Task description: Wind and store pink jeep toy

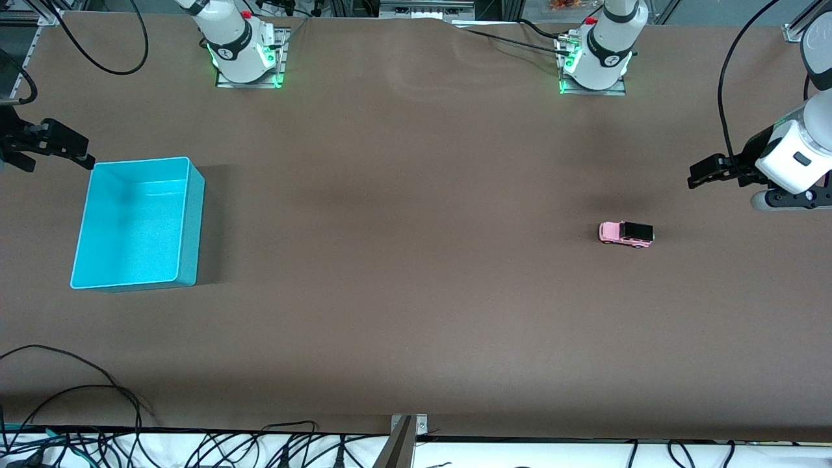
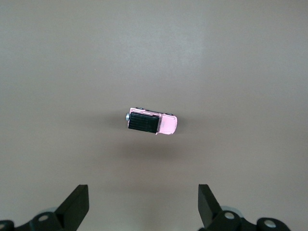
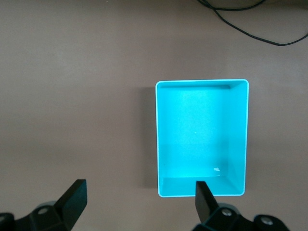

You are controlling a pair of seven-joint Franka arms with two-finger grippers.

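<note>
The pink jeep toy (image 1: 626, 234) stands on its wheels on the brown table toward the left arm's end, pink hood and black roof showing. It also shows in the left wrist view (image 2: 151, 123), clear of the fingers. My left gripper (image 1: 703, 175) hangs open and empty over the table beside the jeep, closer to the table's end; its opening shows in the left wrist view (image 2: 143, 207). The turquoise bin (image 1: 188, 214) stands empty toward the right arm's end. My right gripper (image 1: 55, 155) hangs open and empty by the bin's rim (image 3: 158, 144); its opening shows in the right wrist view (image 3: 139, 202).
The two arm bases (image 1: 244, 52) (image 1: 595, 62) stand at the table's edge farthest from the front camera. Loose black cables (image 1: 97, 416) lie along the table's edge nearest that camera. A cable (image 3: 250, 29) lies on the table near the bin.
</note>
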